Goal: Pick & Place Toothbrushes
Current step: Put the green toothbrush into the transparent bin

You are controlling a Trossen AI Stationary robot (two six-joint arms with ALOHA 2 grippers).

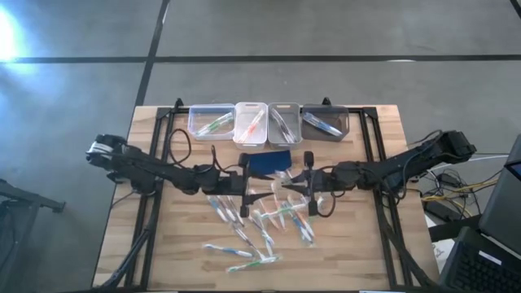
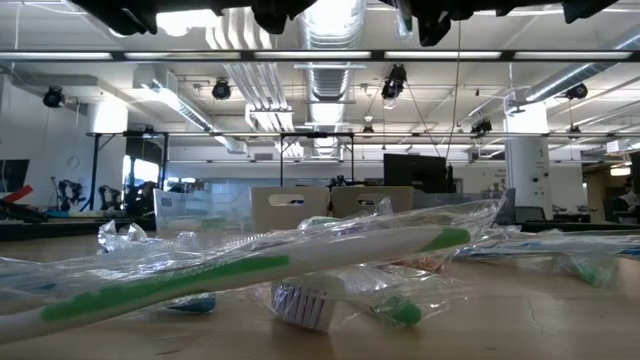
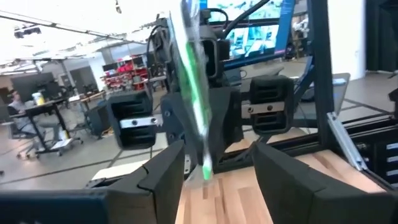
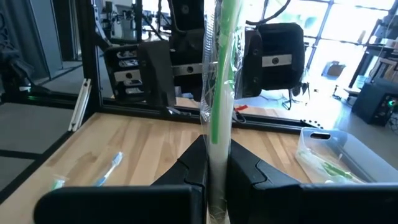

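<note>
My right gripper (image 4: 216,149) is shut on a green-and-white toothbrush (image 4: 219,81) in a clear wrapper, held above the table's middle. My left gripper (image 3: 217,155) faces it, open. Its fingers stand on either side of that toothbrush's lower end (image 3: 205,169) without touching it. In the high view the two grippers, left (image 1: 246,185) and right (image 1: 303,185), meet near the dark blue pad (image 1: 267,163). Several wrapped toothbrushes (image 1: 259,232) lie loose on the wood nearer the front edge. The low view shows them close up (image 2: 300,262). My right gripper pinches the wrapped toothbrush's shaft (image 4: 217,140) between its two fingers. The fingers reach out level and lie across the brush. The brush stands nearly upright, most of its length above the fingers, lifted clear of the table.
A row of small bins stands at the far edge: two clear ones (image 1: 212,120) (image 1: 251,122) and two greyer ones (image 1: 285,122) (image 1: 324,122), each with toothbrushes inside. Black frame rails (image 1: 383,187) run along both sides of the table. One bin (image 4: 339,152) also shows in the right wrist view.
</note>
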